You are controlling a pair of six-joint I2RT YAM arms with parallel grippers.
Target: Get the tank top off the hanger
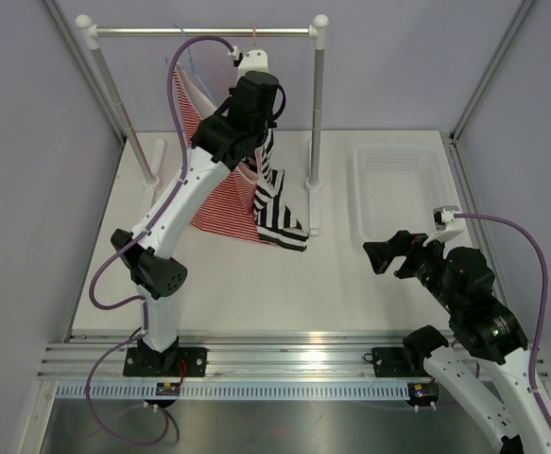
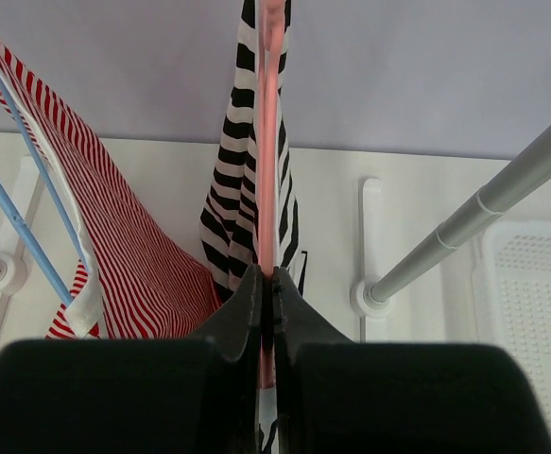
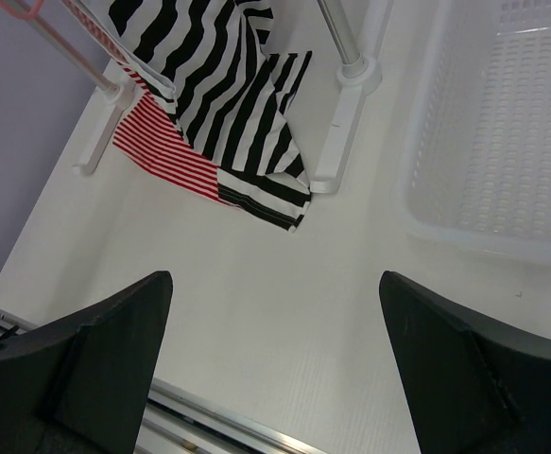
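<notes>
The black-and-white striped tank top (image 1: 277,203) hangs on the pale pink hanger (image 1: 256,36), whose hook is on the rack rail; its lower hem rests on the table. My left gripper (image 1: 254,93) is raised at the hanger. In the left wrist view the left gripper (image 2: 266,284) is shut on the pink hanger (image 2: 267,142), with the tank top (image 2: 230,189) draped around it. My right gripper (image 1: 393,253) is open and empty over the table, right of the tank top. In the right wrist view the right gripper (image 3: 275,359) faces the tank top (image 3: 228,95) and hanger (image 3: 25,11).
A red-and-white thin-striped part of the tank top (image 1: 220,203) hangs on a light blue hanger (image 1: 185,61) just left of the pink hanger. The rack's right post (image 1: 318,113) and foot (image 3: 346,104) stand beside the tank top. A white basket (image 1: 403,189) sits at the right.
</notes>
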